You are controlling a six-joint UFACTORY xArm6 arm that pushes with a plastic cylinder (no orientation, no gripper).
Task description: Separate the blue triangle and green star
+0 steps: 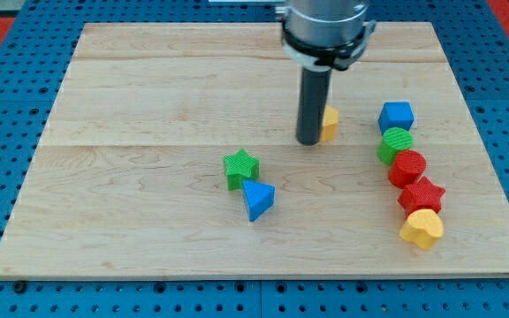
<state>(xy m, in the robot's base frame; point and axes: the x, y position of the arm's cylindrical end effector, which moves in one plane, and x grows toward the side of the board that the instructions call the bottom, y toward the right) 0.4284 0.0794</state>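
My tip [308, 140] carries no jaws and grips nothing; it rests on the board, touching a yellow block [329, 124] on that block's left side in the view. The green star [240, 168] lies well down and to the view's left of my tip, with the blue triangle [257, 199] touching its lower right. Judgement: separation is not yet begun. The sound approach is to reach the seam between them and push one block squarely away, leaving the other undisturbed.

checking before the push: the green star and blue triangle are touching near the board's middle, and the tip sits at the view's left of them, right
Not quite. The camera view shows my tip up and to the view's right of the green star and blue triangle, beside a yellow block. The pair do touch near the middle.
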